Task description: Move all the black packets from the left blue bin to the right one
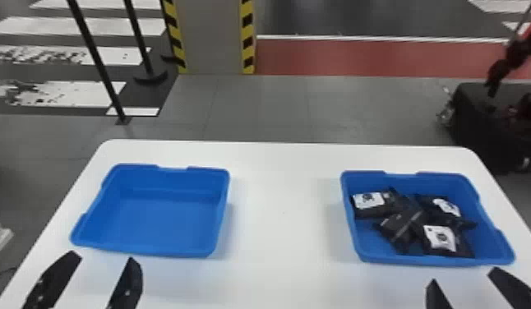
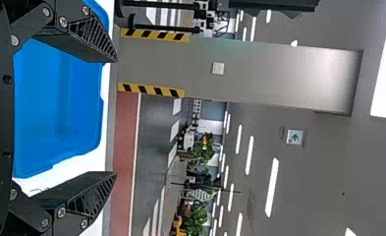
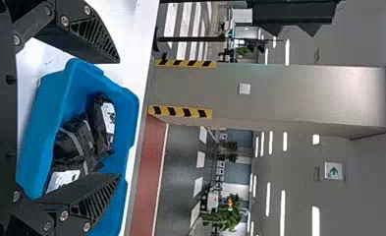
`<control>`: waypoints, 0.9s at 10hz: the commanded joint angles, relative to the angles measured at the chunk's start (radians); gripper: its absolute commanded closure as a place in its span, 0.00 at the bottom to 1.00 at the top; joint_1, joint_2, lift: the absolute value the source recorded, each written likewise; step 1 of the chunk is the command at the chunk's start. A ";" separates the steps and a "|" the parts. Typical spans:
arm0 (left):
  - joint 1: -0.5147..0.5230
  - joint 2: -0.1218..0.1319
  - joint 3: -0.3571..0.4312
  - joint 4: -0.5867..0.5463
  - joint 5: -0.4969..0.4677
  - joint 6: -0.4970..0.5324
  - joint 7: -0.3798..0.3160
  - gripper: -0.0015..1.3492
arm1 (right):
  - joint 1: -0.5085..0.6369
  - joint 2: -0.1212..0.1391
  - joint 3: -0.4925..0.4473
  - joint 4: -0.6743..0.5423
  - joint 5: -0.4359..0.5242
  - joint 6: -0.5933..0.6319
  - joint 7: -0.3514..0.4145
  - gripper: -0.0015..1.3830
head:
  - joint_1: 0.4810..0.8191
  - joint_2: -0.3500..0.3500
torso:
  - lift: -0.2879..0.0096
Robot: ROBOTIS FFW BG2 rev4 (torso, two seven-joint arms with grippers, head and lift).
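It's an industrial-looking hall here: hazard-striped pillar (image 1: 211, 37), red floor lane (image 1: 359, 57) right of it, ceiling strip lights (image 2: 271, 187) beyond it!

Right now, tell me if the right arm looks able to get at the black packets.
Likely yes: the open right tool hangs near the right bin, and nothing covers the packet pile.

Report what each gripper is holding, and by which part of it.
Nothing is held: the left gripper and the right gripper both have open, empty fingers; the black packets lie in the right blue bin.
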State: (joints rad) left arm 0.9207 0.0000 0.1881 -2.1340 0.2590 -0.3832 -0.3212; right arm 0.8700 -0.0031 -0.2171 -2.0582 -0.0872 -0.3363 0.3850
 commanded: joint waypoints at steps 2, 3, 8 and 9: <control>0.000 0.001 -0.004 0.000 0.005 0.015 0.001 0.15 | -0.004 0.004 0.001 0.000 0.000 0.000 0.000 0.15 | 0.63 0.54 | 0.60; 0.000 0.001 -0.006 0.000 0.005 0.017 0.001 0.14 | -0.004 0.004 0.001 0.000 -0.002 0.000 0.000 0.15 | 0.63 0.53 | 0.60; 0.000 0.009 -0.016 0.002 0.014 0.035 -0.001 0.11 | -0.004 0.004 0.001 0.000 -0.016 0.002 0.000 0.15 | 0.63 0.52 | 0.60; 0.000 0.011 -0.018 0.002 0.019 0.037 -0.001 0.09 | -0.004 0.004 0.001 0.003 -0.017 0.002 0.000 0.15 | 0.63 0.52 | 0.60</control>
State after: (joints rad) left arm 0.9204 0.0092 0.1709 -2.1316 0.2750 -0.3484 -0.3218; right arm 0.8664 -0.0031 -0.2163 -2.0568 -0.1036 -0.3348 0.3850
